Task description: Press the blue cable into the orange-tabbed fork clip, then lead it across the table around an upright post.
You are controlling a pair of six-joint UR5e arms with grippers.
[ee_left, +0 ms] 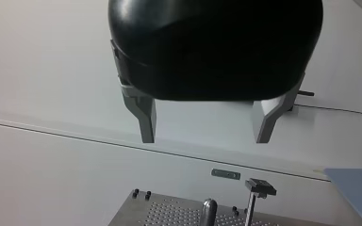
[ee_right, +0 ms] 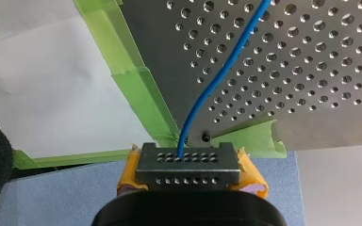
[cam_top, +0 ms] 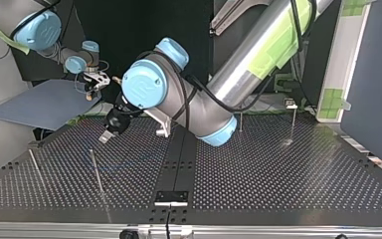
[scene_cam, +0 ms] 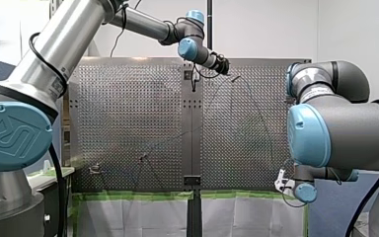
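Right fingers clamped on blue cable, left fingers spread, arm outstretched

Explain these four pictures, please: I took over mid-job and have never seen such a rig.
Two robot arms work at a perforated table. The front view looks from behind them; the top view faces them from across the table, so sides swap. The other two come from a camera on each wrist. My left claw is open and empty. My right claw, with yellow pads, sits beside the table's edge, shut on the blue cable, which runs out over the holes. Upright posts stand on the table.
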